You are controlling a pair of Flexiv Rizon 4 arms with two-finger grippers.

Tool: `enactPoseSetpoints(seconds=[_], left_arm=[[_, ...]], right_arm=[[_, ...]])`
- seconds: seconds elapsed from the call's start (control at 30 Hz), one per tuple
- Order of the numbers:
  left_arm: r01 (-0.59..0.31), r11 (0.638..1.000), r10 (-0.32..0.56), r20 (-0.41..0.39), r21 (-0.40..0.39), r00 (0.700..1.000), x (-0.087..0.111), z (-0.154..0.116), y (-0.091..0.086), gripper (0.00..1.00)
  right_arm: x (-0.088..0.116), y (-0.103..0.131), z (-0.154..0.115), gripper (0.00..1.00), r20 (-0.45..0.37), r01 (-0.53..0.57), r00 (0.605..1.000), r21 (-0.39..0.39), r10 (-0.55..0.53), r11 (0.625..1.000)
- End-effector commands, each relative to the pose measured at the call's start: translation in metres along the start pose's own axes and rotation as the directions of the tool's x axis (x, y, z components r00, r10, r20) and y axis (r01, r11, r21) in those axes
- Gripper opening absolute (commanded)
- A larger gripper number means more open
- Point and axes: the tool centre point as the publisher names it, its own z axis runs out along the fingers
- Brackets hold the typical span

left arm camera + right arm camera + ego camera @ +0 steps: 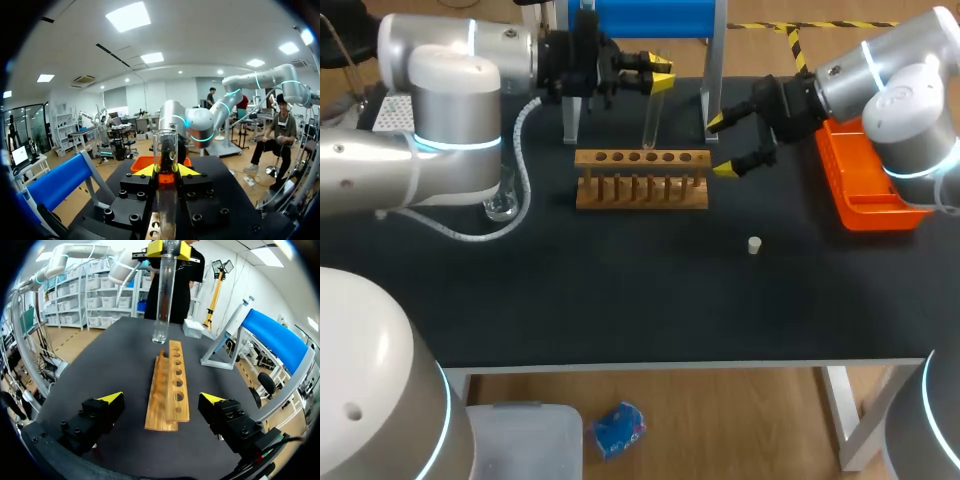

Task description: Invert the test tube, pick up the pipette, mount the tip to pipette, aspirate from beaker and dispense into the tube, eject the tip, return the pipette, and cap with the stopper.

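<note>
A black worktop [620,300] carries everything here, with the wooden rack [642,178] lying crosswise at its middle. What matters to us is how the test tube [651,120] stands to that rack. Its long axis is upright, and our left jaws pinch it from two sides close to its upper end, the yellow tips against the glass. In the left wrist view the rim at that upper end looks open.

The tube's lower end hangs just above the rack's row of holes, near the middle of the row. We cannot tell which hole it is over, nor whether it is already touching the wood.

Our right jaws are spread wide with nothing between them. They sit near the rack's right end and look along its length towards the tube, well short of it.

We judge the left arm [450,130] to be the one in charge of the coming move, since the tube is already in its hold. That move looks like a straight descent along the tube's own axis.
</note>
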Motion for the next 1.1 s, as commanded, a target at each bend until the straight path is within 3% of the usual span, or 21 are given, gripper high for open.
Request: enactPoseSetpoints(seconds=[0.03,0.5,1.1], left_arm=[[0.008,1.000,-0.008,-0.001,0.005,1.000,-0.006,0.005,0.002,0.00],[0.032,0.998,-0.032,0.005,0.054,0.999,-0.010,0.017,0.024,0.00],[-0.005,0.997,0.003,0.037,0.073,0.999,-0.017,0.017,0.041,0.00]], right_arm=[[-0.002,-0.002,0.002,1.00,-0.040,-0.002,0.999,-0.010,0.002,1.000],[-0.002,-0.002,0.002,1.00,-0.040,-0.002,0.999,-0.010,0.002,1.000],[-0.002,-0.002,0.002,1.00,-0.040,-0.002,0.999,-0.010,0.002,1.000]])
